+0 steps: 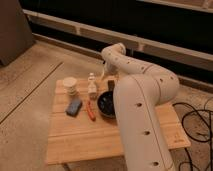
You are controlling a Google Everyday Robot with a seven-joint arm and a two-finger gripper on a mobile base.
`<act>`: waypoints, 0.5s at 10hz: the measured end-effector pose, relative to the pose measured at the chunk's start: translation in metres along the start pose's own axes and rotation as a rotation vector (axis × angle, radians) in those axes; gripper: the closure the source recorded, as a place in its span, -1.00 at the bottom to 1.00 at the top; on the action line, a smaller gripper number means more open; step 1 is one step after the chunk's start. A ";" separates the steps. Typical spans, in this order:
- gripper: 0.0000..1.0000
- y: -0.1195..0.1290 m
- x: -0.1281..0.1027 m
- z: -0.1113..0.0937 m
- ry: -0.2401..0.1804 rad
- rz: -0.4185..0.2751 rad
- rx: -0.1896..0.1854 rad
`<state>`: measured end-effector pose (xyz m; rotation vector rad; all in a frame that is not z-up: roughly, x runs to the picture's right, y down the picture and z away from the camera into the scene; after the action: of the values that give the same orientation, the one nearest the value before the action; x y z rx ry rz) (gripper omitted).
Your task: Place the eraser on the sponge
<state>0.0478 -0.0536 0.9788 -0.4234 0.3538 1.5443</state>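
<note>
The sponge [74, 107] is a small flat blue pad lying on the left part of the wooden table [85, 140]. My white arm rises from the lower right, bends over the back of the table and points down. Its gripper [107, 80] hangs at the far edge, just behind the black round pan [106, 104]. A small dark block [110, 86] shows right at the gripper's tip; it may be the eraser, and I cannot tell whether it is held. The gripper is well to the right of the sponge and farther back.
An orange-red pen [90, 111] lies between the sponge and the pan. A small white bottle [92, 85] and a pale cup [70, 85] stand at the back left. My own arm covers the table's right side. Cables [197, 125] lie on the floor at right.
</note>
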 end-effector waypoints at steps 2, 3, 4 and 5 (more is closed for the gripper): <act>-0.30 -0.013 0.005 0.015 0.039 0.037 0.012; -0.30 -0.020 0.008 0.028 0.077 0.028 0.036; -0.30 -0.020 0.009 0.036 0.101 0.015 0.045; -0.30 -0.019 0.010 0.042 0.119 0.004 0.050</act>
<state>0.0648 -0.0248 1.0122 -0.4769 0.4850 1.5148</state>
